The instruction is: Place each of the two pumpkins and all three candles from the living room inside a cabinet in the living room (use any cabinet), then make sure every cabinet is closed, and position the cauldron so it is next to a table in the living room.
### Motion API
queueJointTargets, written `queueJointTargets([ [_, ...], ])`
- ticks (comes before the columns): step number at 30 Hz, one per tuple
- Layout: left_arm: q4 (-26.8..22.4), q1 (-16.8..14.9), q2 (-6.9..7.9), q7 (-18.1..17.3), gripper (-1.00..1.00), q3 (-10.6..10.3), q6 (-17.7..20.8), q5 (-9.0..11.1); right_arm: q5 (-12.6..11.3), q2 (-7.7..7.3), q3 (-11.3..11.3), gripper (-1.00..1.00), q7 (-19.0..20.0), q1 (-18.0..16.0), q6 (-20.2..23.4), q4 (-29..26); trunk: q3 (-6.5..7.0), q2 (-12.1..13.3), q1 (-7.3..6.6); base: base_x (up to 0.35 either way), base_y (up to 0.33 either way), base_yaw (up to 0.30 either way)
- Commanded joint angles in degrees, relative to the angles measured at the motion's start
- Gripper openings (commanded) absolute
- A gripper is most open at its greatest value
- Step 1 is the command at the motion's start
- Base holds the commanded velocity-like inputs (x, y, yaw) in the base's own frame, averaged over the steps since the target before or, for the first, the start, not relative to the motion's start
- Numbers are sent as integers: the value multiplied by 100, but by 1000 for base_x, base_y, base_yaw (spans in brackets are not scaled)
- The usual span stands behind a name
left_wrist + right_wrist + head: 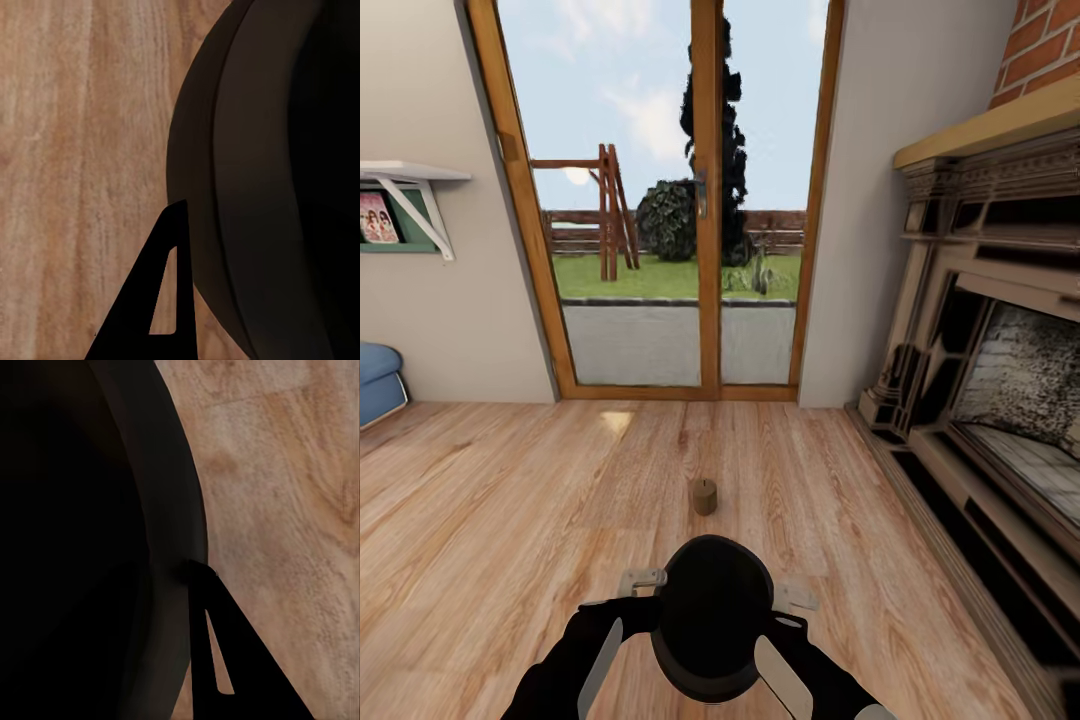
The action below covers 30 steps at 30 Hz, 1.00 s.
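A round black cauldron (712, 615) with a smooth matte wall is held low in front of the robot, between both arms, over the pale wood-grain plank floor (510, 500). The left end effector (642, 578) and right end effector (795, 598) sit at its two sides; whether either clamps the rim I cannot tell, as only one dark triangular finger (150, 307) shows beside the curved wall. A short, stubby beige candle (705, 496) stands upright on the floor just beyond the cauldron, before the wood-framed glass door (705, 200). A carved fireplace (980, 330) is cut off at the right.
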Motion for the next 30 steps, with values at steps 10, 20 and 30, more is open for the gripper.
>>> queueJointTargets([
  [10,-5,0,0,23,-100,-1,31,-20,94,-4,17,-100,-40,-9,20,-71,178,164,-102,0,0,0],
  [20,-8,0,1,23,-100,-1,31,-20,96,-4,16,-100,-40,-9,20,-71,178,164,-102,0,0,55],
  [30,-7,0,1,23,-100,-1,31,-20,96,-4,21,-100,-40,-9,20,-71,178,164,-102,-106,0,280],
])
